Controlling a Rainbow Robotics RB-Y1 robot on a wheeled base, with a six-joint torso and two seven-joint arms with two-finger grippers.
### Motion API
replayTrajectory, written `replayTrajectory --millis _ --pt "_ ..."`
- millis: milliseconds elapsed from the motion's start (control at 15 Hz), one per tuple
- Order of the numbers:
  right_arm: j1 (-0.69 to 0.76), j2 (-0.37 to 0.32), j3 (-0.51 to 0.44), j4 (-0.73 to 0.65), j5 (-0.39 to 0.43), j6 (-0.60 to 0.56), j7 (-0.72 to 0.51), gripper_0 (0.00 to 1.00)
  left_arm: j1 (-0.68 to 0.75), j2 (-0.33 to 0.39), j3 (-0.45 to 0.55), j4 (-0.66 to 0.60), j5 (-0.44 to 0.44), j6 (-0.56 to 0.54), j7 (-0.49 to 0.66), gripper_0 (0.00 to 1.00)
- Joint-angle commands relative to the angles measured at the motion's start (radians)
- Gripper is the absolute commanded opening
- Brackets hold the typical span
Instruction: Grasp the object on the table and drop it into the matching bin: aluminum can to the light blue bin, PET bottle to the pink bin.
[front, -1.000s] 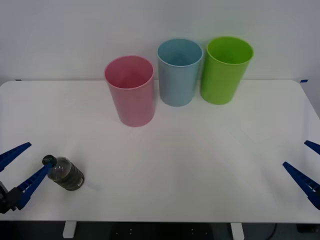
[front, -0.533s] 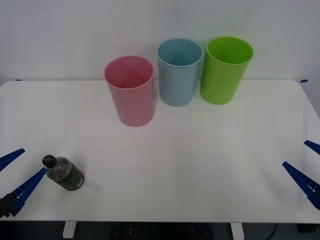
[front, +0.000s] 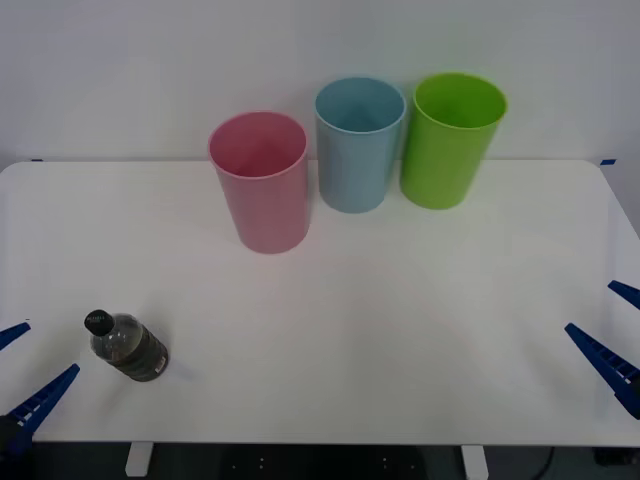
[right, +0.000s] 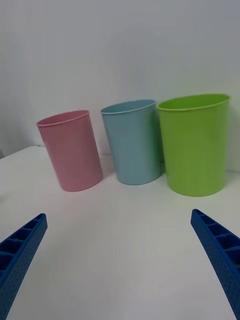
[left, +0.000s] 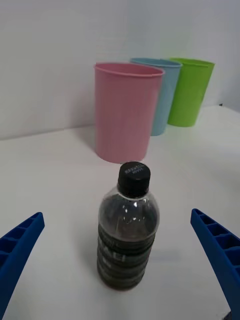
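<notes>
Left gripper (front: 18, 368) at 8 o'clock, fingers spread, empty. PET bottle (front: 128, 346) upright just beside it on table (front: 400, 300). Right gripper (front: 612, 335) at 4 o'clock, fingers apart. Pink bin (front: 260, 180), light blue bin (front: 358, 143), lime green bin (front: 452, 138) toward 12.

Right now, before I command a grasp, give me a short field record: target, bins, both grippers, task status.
target: small clear plastic bottle with black cap, upright on the white table, near its front left corner
bins: tall pink plastic bin, light blue bin, lime green bin, in a row at the table's far side
left gripper: open, at the table's left front edge, beside the bottle, apart from it
right gripper: open, at the right edge
status: bottle not yet grasped
</notes>
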Motion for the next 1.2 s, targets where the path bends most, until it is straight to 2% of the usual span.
replayTrajectory --millis 67,267,867,1067,1200 --pt "0.000 0.000 0.000 0.000 0.000 0.000 0.000 1.00 0.024 0.002 0.004 0.005 -0.041 0.007 -0.048 1.00" --pt "0.000 0.000 0.000 0.000 0.000 0.000 0.000 1.00 0.033 0.000 0.003 0.037 -0.067 0.015 -0.095 1.00" --pt "0.000 0.000 0.000 0.000 0.000 0.000 0.000 1.00 0.009 0.000 -0.059 0.098 -0.069 0.056 -0.036 1.00" --pt "0.000 0.000 0.000 0.000 0.000 0.000 0.000 1.00 -0.020 0.000 -0.082 0.132 -0.070 0.062 -0.056 1.00" --pt "0.000 0.000 0.000 0.000 0.000 0.000 0.000 1.00 -0.043 -0.001 -0.102 0.161 -0.070 0.068 -0.114 1.00"
